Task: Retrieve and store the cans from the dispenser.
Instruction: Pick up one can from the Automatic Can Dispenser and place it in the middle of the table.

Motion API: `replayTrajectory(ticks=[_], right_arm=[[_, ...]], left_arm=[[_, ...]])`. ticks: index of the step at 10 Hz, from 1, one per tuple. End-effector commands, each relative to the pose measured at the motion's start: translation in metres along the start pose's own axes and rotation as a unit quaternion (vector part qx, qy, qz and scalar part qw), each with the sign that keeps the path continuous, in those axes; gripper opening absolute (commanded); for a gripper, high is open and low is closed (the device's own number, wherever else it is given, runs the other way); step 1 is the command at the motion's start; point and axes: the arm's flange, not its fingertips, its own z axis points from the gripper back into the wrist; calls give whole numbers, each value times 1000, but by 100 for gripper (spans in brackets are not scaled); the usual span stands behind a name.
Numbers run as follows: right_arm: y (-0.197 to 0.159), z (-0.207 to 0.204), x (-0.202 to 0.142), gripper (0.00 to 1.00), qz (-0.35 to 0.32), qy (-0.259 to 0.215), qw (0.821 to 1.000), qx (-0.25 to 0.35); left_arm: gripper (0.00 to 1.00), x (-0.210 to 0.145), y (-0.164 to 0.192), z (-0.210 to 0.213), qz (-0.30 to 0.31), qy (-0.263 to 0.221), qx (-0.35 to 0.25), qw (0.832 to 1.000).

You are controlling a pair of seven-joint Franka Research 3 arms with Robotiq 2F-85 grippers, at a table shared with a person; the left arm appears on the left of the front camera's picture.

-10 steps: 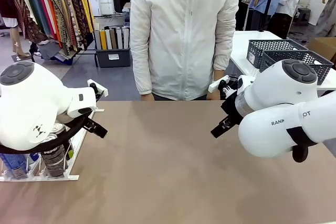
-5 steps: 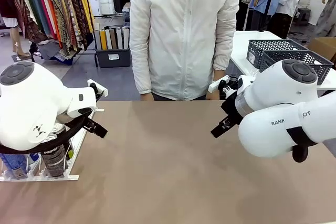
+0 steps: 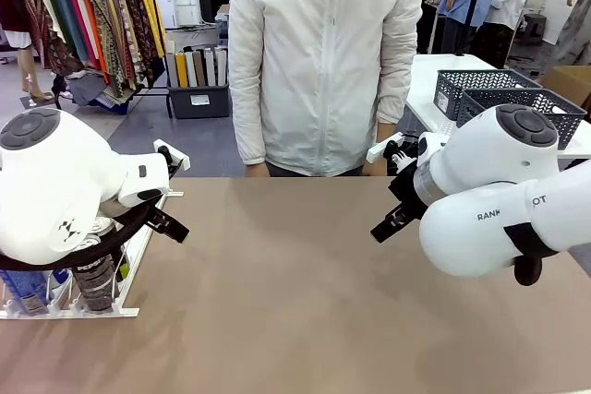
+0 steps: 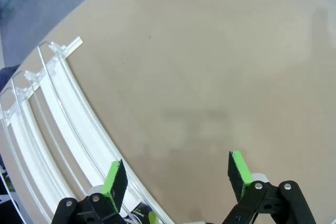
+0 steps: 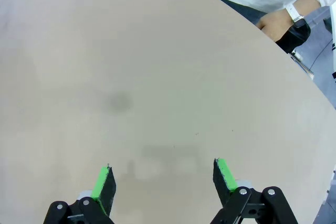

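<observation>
My left claw (image 4: 177, 174) hangs wide with nothing between its green pads (image 4: 115, 178), over the bare tan tabletop (image 4: 210, 51) just beside the flat white plastic-and-wire dispenser rack (image 4: 58, 114) — slim dark and blue drink cans (image 3: 95, 276) stand at its near end. My right claw (image 5: 164, 182) gapes empty too, well apart.

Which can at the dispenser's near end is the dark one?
The dark can with white lettering, farthest right, beside the dispenser's outer rail; the blue cans stand to its left.
</observation>
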Motion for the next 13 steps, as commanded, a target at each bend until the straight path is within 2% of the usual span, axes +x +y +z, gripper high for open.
replayTrajectory(ticks=[1, 2, 3, 4, 5, 6, 7, 8, 9, 10, 11, 13], right_arm=[[0, 0, 0, 100, 0, 0, 1000, 0], [0, 11, 4, 100, 25, 1, 993, 119], [-5, 31, 4, 100, 22, 7, 980, 198], [-17, 59, 5, 100, -20, 9, 964, 264], [-32, 91, 5, 100, -110, 9, 949, 294], [-50, 124, -3, 100, -144, -12, 922, 359], [-71, 160, -24, 100, -180, -46, 893, 410], [-96, 189, -53, 100, -211, -85, 868, 441], [-126, 213, -88, 100, -259, -142, 842, 453], [-157, 229, -126, 100, -310, -202, 810, 455], [-181, 236, -162, 100, -357, -241, 781, 452], [-213, 233, -211, 100, -424, -279, 733, 453]], left_arm=[[100, 0, 0, 0, 0, 0, 0, 1000], [100, 2, -2, 13, -11, -15, -84, 996], [100, 10, 3, 47, 15, -32, -178, 983], [100, 20, 8, 85, 82, -28, -206, 975], [100, 25, 15, 122, 144, -21, -249, 958], [100, 23, 28, 155, 141, -63, -299, 942], [100, 13, 48, 192, 141, -78, -376, 913], [100, -2, 75, 221, 172, -94, -398, 896], [100, -24, 114, 245, 220, -132, -397, 881], [100, -52, 154, 257, 276, -156, -384, 867], [100, -88, 189, 256, 336, -168, -376, 847], [100, -173, 240, 231, 441, -194, -403, 779]])
